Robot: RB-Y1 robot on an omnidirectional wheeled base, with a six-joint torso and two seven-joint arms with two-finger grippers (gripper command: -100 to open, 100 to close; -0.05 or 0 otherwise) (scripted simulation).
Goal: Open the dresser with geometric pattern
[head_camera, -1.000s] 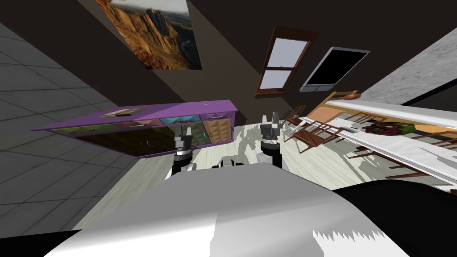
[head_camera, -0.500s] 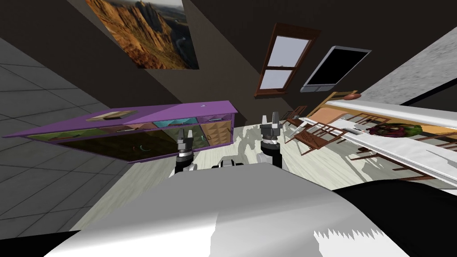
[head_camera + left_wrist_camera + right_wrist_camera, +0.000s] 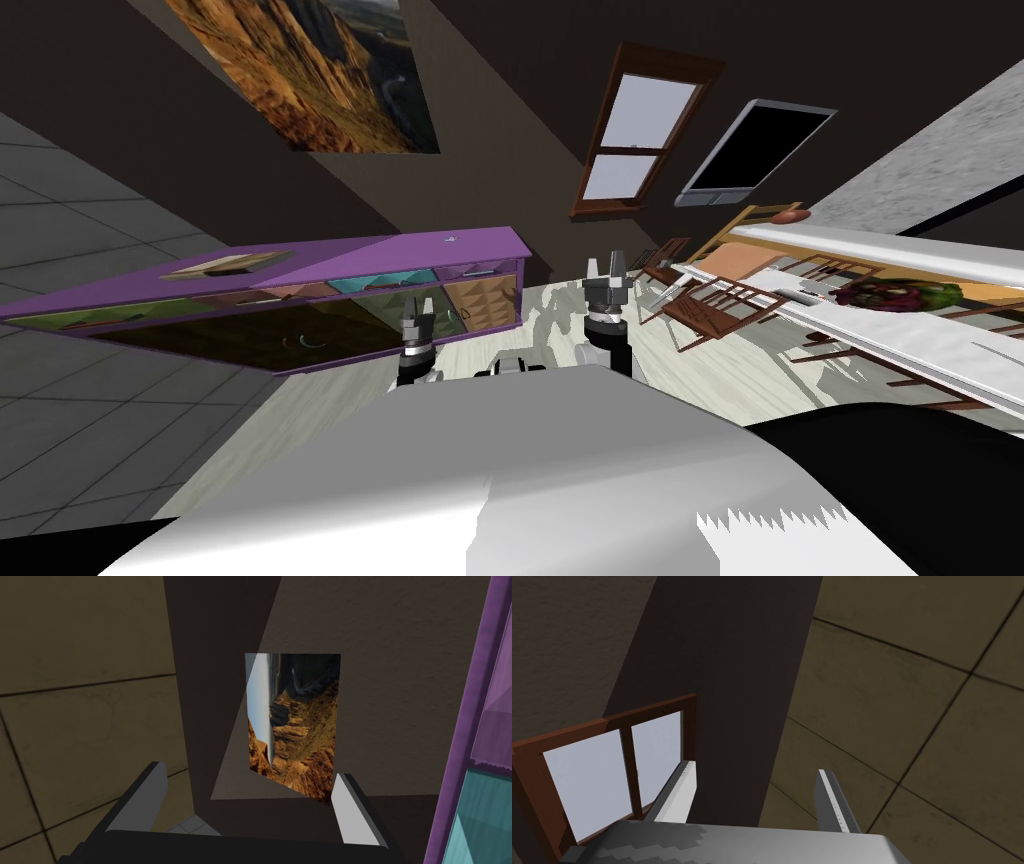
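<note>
Moved: since a second ago my head camera has shifted, so the whole room sits a bit differently in the head view. The left gripper (image 3: 417, 308) is a touch lower there, and the right gripper (image 3: 607, 262) has stayed put.
Dresser look: the dresser (image 3: 300, 300) is long and low, with a purple top and a purple frame. Its front is made of panels with pointy shapes in teal, orange-brown, green and dark colours. The panels have small curved handles.
Dresser place: it stands by the dark wall (image 3: 120, 120), past the tips of the left fingers, and stretches far out to their left. Its orange-brown end panel (image 3: 485, 298) is just beside those fingers.
On top: a flat wood-coloured board (image 3: 225, 263) lies on the dresser, well apart from the fingers.
Left arm: it sticks out in front. Its fingers (image 3: 150, 791) are wide apart and hold nothing. The dresser's purple edge (image 3: 467, 726) is on the outer side of one finger.
Right arm: it sticks out next to the left one, with fingers apart and nothing between them.
Farther out: a white table (image 3: 900, 335) with brown chairs (image 3: 710, 300) is well off to the right of the right fingers. A big rock picture (image 3: 310, 70) hangs above the dresser.
</note>
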